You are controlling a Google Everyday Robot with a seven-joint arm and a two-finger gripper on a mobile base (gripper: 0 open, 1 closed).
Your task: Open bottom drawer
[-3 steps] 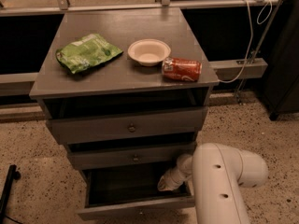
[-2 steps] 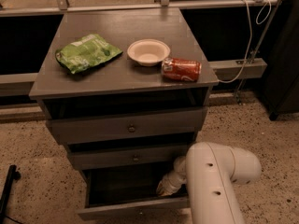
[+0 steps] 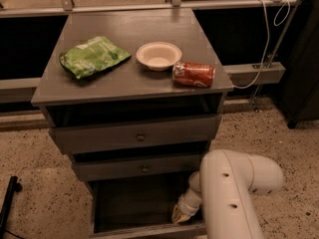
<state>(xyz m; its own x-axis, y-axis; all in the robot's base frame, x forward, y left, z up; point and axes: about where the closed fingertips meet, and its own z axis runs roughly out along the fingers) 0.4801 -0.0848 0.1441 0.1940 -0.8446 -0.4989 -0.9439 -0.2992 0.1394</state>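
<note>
The bottom drawer (image 3: 144, 230) of the grey cabinet stands pulled out, its dark inside showing below the two upper drawer fronts; only the top edge of its front shows at the frame's bottom, and its knob is out of view. My white arm (image 3: 234, 193) comes in from the lower right. My gripper (image 3: 180, 214) reaches down into the right side of the open bottom drawer, just behind its front.
On the cabinet top (image 3: 134, 78) lie a green chip bag (image 3: 92, 56), a white bowl (image 3: 158, 55) and a red soda can (image 3: 193, 74) on its side. The top drawer (image 3: 137, 136) and middle drawer (image 3: 139, 167) stick out slightly. A white cable (image 3: 264, 44) hangs at the right.
My arm has moved outward, away from the cabinet. The gripper stays inside the open bottom drawer, and the drawer is further out than before.
</note>
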